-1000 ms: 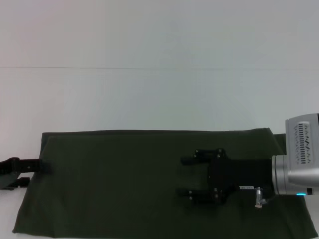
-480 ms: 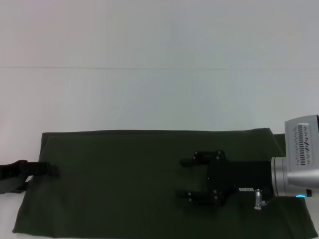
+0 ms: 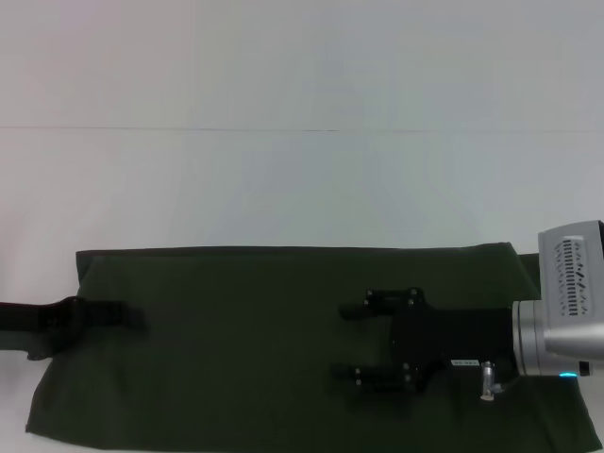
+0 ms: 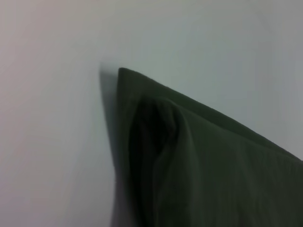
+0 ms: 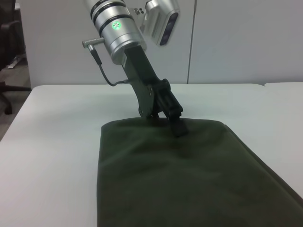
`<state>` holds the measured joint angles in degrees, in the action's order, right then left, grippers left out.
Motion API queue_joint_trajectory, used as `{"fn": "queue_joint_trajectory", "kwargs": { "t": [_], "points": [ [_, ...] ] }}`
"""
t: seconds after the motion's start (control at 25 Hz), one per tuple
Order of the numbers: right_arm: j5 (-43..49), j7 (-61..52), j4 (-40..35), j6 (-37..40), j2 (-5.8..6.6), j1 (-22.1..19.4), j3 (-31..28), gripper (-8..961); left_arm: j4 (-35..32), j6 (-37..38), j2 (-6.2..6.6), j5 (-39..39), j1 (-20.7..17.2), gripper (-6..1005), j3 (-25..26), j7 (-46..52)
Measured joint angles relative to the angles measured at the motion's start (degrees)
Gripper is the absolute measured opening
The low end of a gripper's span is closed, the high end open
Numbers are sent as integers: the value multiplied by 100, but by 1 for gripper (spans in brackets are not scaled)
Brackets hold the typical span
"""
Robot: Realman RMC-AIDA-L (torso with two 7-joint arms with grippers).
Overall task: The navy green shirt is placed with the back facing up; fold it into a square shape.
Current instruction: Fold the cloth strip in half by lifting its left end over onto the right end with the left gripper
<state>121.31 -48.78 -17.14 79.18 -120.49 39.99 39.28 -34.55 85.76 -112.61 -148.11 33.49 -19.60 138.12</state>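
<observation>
My head camera looks down at the table's near edge; both wrist cameras share the navy green shirt (image 3: 283, 349).

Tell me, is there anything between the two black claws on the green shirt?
Only plain cloth. In the head view, the navy green shirt runs bare between the left gripper, over its left end, and the open right gripper, over its right half.

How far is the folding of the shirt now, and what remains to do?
Done: the navy green shirt already lies as a long flat band on the white table, no sleeves showing. In hand: the left gripper reaches onto its left end; the right gripper hovers open over the right half. Left: folding the band end over end, since it is far wider than deep, not square.
</observation>
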Motion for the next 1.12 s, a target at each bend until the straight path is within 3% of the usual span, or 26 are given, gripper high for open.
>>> {"fn": "queue_joint_trajectory", "kwargs": {
  "t": [0.28, 0.4, 0.8, 1.12],
  "points": [
    [6, 0, 0, 28, 0, 0, 0, 749, -24, -21, -11, -37, 6, 860, -54, 110],
    [7, 0, 0, 70, 0, 9, 0, 749, -149, -114, -51, -50, -50, 804, -166, 145],
    [4, -7, -41, 206, 7, -1, -32, 749, -281, -212, -80, -54, -89, 586, -305, 168],
    [-2, -9, -44, 250, 9, 0, -44, 749, -278, -218, -79, -60, -79, 261, -381, 189]
  ]
}}
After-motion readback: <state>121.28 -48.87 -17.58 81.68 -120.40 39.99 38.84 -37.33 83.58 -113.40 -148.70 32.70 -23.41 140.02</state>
